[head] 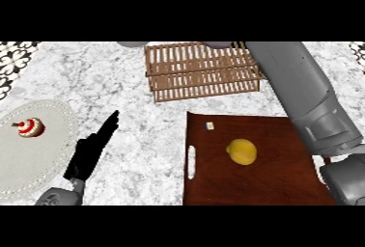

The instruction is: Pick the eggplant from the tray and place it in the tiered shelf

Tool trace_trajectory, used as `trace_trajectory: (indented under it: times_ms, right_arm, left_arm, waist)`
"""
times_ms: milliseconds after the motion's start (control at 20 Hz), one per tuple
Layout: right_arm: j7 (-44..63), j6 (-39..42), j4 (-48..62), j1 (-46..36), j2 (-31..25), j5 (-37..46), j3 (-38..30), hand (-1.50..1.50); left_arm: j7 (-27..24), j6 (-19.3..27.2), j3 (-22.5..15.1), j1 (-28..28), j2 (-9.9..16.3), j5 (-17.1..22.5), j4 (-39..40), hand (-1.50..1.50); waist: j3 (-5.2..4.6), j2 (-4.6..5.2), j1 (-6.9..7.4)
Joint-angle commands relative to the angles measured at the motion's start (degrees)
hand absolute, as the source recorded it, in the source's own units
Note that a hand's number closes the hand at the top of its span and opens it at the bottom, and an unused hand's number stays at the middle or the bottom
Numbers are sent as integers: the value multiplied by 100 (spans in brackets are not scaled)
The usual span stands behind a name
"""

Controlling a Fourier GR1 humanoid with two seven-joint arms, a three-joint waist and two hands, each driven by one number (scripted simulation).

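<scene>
Mat [43,164]: one, pale and oval, lying just left of the left hand; its left side is being cut off by the view's edge.
Striped thing [30,128]: one, small, red and white, sitting on the mat up and to the left of the left hand; what it is I cannot tell.
Left hand [87,155]: one black hand, showing low at the left; fingers lying straight and pressed together, pointing up and slightly right, holding nothing; its palm is hovering or resting over the counter [107,77], which of the two I cannot tell.
Tiered shelf [203,72]: one, of wooden slats, standing well above and to the right of the left hand; its far edge is running into the top of the view.
Tray [271,188]: one, dark brown, lying right of the left hand with its handle slot facing that hand; its near edge is being cut off.
Lemon [242,151]: one, yellow, sitting on the tray.
Small pale tag [209,126]: one, lying near the tray's far left corner; too small to make out.
Right forearm [306,96]: one, grey, crossing the tray's right edge and passing beside the shelf; the right hand is lying beyond the top edge, so its fingers cannot be told.
Eggplant: one, purple, partly showing at the shelf's far edge, at the top of the view.
</scene>
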Motion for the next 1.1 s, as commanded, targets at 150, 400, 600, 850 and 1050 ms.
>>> trace_trajectory:
  times_ms: [150,400,600,850,1050]
  right_arm:
    - [-1295,-634,106,-96,8,-708,-1009,-150]
    - [-1776,-1766,-32,42,-223,-774,-1423,-150]
    - [-1923,-2246,-90,262,-837,-698,-1622,-150]
    - [-1135,-2186,-508,756,-1293,-694,-1579,-150]
    - [-1294,-1270,-1284,1840,-1835,-1084,-1780,-150]
  left_arm:
    - [-15,18,107,-8,-10,5,53,0]
    - [99,149,68,93,-43,-106,-92,0]
    - [13,92,223,340,115,-31,-203,0]
    - [-310,202,421,256,-49,-44,406,0]
    - [-150,-83,448,660,166,140,-232,0]
  waist:
    - [-9,-12,-17]
    - [-9,-88,-174]
    - [-10,-131,-265]
    - [-22,-222,-615]
    - [-12,-236,-578]
